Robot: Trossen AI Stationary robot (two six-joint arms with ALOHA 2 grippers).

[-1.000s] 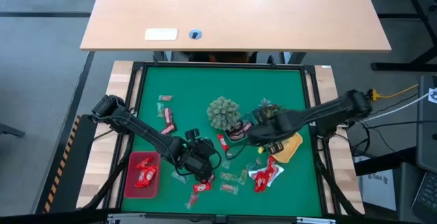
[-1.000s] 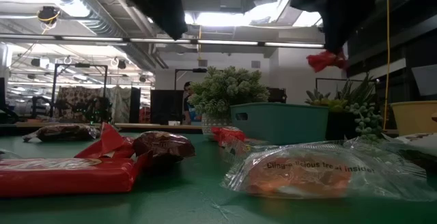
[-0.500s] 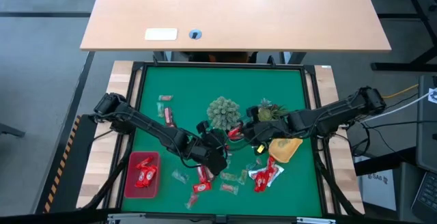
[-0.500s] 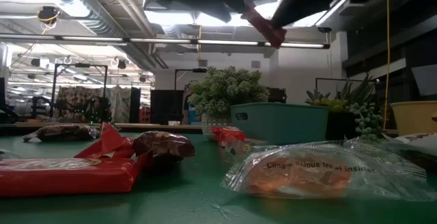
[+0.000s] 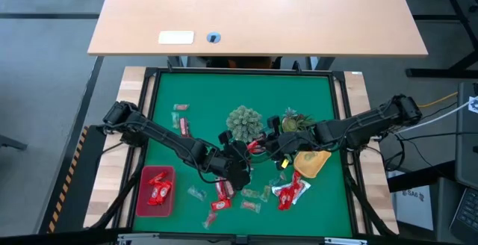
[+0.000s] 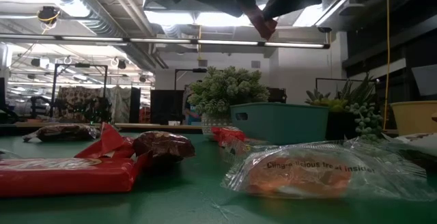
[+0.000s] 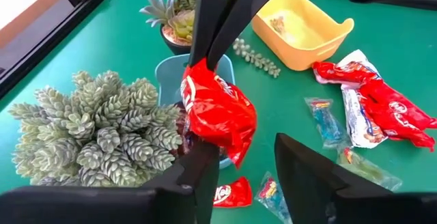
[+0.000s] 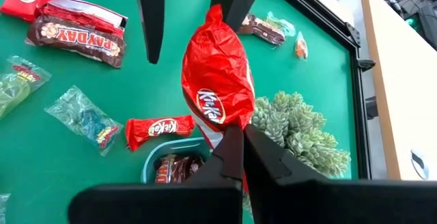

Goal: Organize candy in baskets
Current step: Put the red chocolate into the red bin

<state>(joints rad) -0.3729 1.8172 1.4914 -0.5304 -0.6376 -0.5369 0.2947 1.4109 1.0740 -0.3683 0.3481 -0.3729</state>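
A red KitKat candy [image 8: 217, 80] hangs in the air over the pale blue basket [image 8: 151, 164], which holds dark wrapped sweets. My right gripper [image 8: 235, 134] is shut on it. My left gripper [image 7: 246, 152] faces it from the other side, open, its two fingers [image 8: 150, 19] standing on either side of the candy's far twisted end. The red basket [image 5: 142, 200] sits at the near left with red candy in it. The yellow basket [image 7: 300, 29] is on the right. My right gripper pinches one twisted end of the red candy [image 8: 231, 123] between its two shut fingers, slanting down from the table's right. The candy is lifted clear above the blue basket and sticks out past the fingertips. My left gripper: one finger [image 7: 205, 157] is close against the wrapper; I cannot tell whether it touches.
Two green spiky plants [image 5: 244, 122] [image 5: 293, 119] stand just beyond the grippers. Loose candy lies on the green mat near the front: red bars [image 5: 291, 189], clear packets [image 5: 250, 204], dark bars at the far left [image 5: 181, 129]. The mat has a black frame [image 5: 340, 110].
My right gripper has tipped up from pointing steeply down to a slant, swinging the red candy up and toward the table's left. My left gripper has moved toward the table's right and far side, up to the candy, and has turned toward it.
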